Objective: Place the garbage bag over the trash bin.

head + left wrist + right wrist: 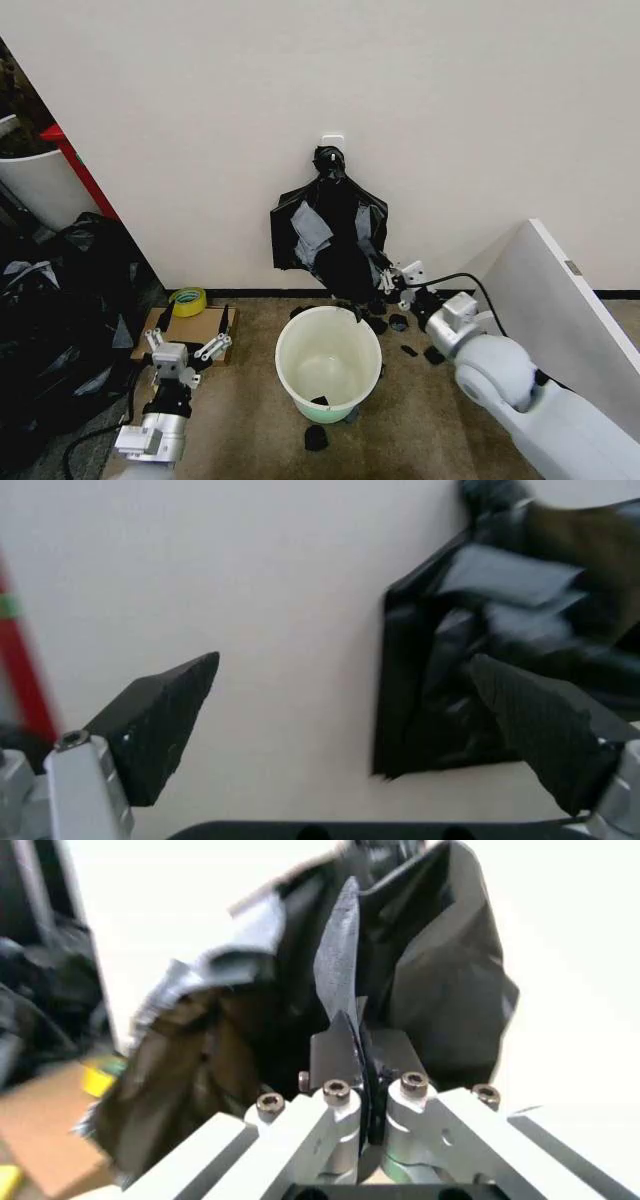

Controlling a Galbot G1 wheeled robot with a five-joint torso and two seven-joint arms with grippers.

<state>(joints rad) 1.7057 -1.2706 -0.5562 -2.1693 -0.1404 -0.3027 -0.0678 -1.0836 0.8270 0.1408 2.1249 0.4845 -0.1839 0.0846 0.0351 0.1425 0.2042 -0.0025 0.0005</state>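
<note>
Black bags hang knotted from a white wall hook (pixel 333 140). From this cluster a thin glossy garbage bag (pixel 352 262) droops just above the trash bin (pixel 330 340), a pale round bucket standing open on the floor. My right gripper (pixel 388 283) is at the bag's lower right edge. In the right wrist view this gripper (pixel 343 930) is shut on a fold of the garbage bag (pixel 440 967). My left gripper (pixel 188 350) is low at the left, open and holding nothing. From the left wrist, that open gripper (pixel 345 667) faces the wall and the hanging bags (pixel 500 630).
Large black sacks (pixel 60 300) fill the left side beside a white cylinder with a red bar (pixel 35 185). A cardboard sheet (pixel 200 327) with a yellow-green tape roll (pixel 188 298) lies under the left arm. Black scraps (pixel 315 437) lie around the bin. A white panel (pixel 560 300) leans at right.
</note>
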